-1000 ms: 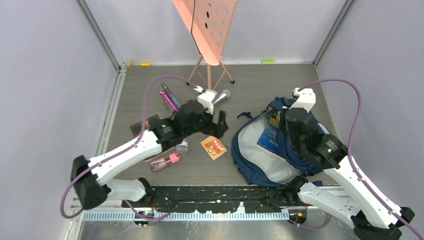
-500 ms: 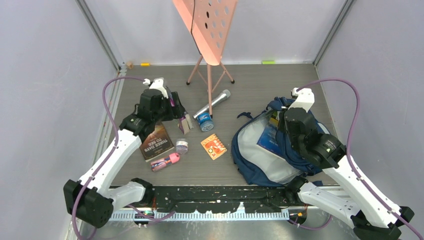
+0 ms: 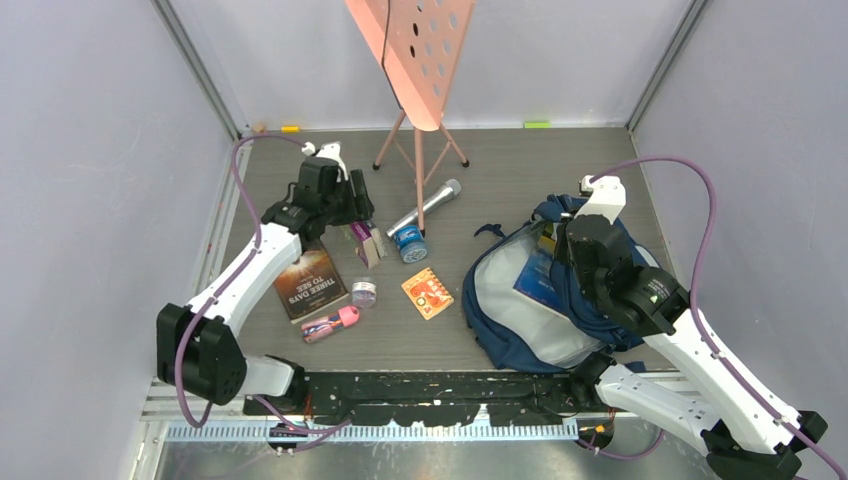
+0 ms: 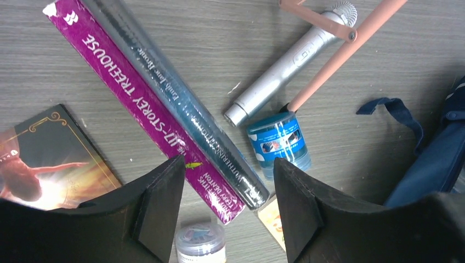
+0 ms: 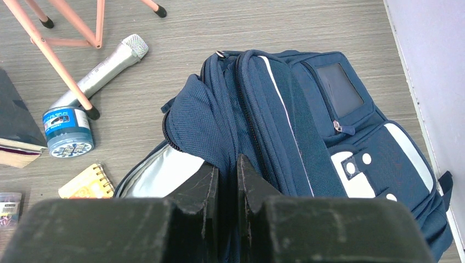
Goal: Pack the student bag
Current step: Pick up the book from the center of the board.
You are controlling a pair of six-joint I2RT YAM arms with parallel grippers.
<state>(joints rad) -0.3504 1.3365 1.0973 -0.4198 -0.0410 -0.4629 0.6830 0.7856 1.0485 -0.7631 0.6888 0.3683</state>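
The student bag [image 3: 520, 310] is a navy backpack lying at the right with its main pocket open, showing grey lining and a blue book inside. My right gripper [image 5: 227, 178] is shut on a fold of the bag's navy fabric [image 5: 203, 120] at the edge of the opening and holds it up. My left gripper [image 4: 227, 211] is open and empty. It hovers over two books standing side by side, a purple book [image 4: 137, 93] and a dark book [image 4: 186, 109], at the back left [image 3: 365, 240].
On the floor are a silver microphone [image 3: 428, 205], a blue tub [image 3: 408, 243], an orange spiral notebook [image 3: 427, 293], a small clear jar [image 3: 364, 292], a brown book [image 3: 310, 283] and a pink item [image 3: 332, 323]. A pink music stand [image 3: 418, 60] stands at the back.
My left arm swung from the middle of the floor to the back left, and its gripper is now over the two standing books. The right arm and bag held still.
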